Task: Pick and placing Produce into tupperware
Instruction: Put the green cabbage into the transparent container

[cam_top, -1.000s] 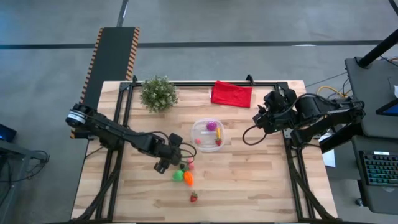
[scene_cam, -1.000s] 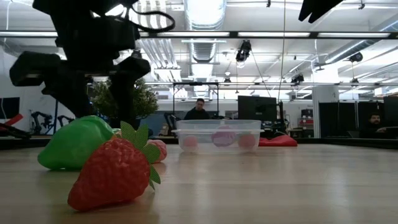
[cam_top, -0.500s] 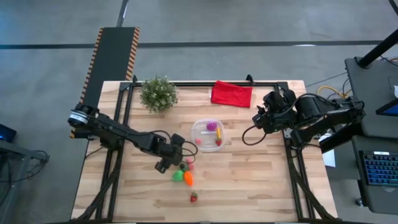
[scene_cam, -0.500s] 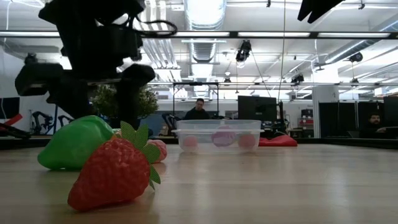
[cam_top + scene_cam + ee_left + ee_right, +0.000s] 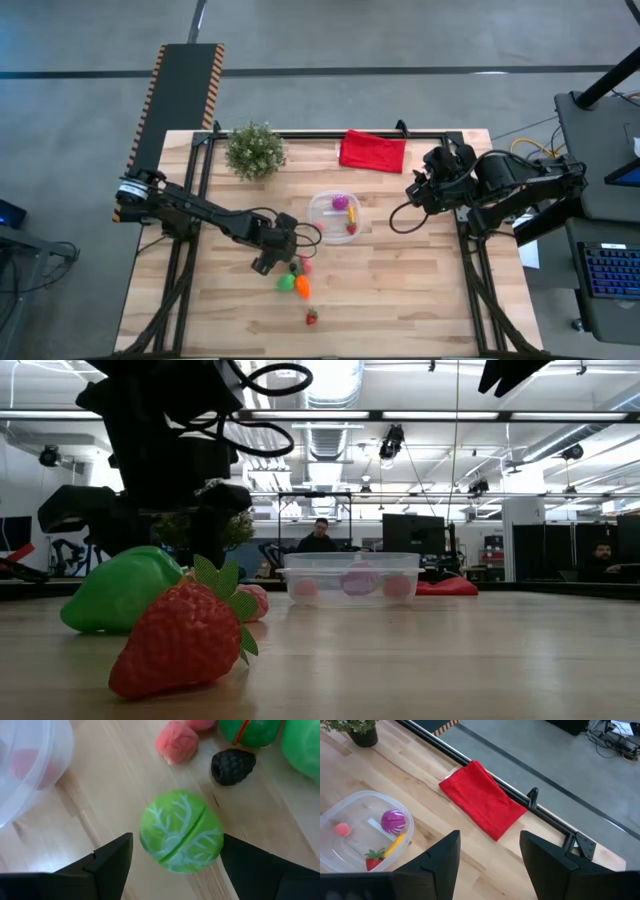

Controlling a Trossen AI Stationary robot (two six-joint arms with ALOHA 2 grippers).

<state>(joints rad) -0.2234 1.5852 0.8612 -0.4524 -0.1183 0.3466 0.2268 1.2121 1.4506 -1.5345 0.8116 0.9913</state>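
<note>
the left gripper (image 5: 283, 255) is positioned low over the table (image 5: 400, 300), just beside the tupperware (image 5: 333, 216), and its fingers (image 5: 107, 862) are spread wide on either side of a round green cabbage piece (image 5: 181, 832), which lies on the wood between them without being touched. near that piece a dark berry (image 5: 232, 766), a pink raspberry (image 5: 176, 743) and further green produce (image 5: 252, 731) are seen. in the high view a green piece (image 5: 287, 283) and an orange one (image 5: 302, 289) lie close together below the gripper, and a strawberry (image 5: 311, 317) is set apart, nearer the table's front edge. inside the tupperware a purple piece (image 5: 393, 821), a yellow piece (image 5: 396, 844), a strawberry-like red piece (image 5: 374, 859) and a pink one (image 5: 342, 829) are held. the right gripper (image 5: 415, 190) is kept raised at the table's right side, its fingers (image 5: 437, 862) parted and empty. a red cloth (image 5: 373, 151) and a potted plant (image 5: 255, 150) rest along the far edge.
</note>
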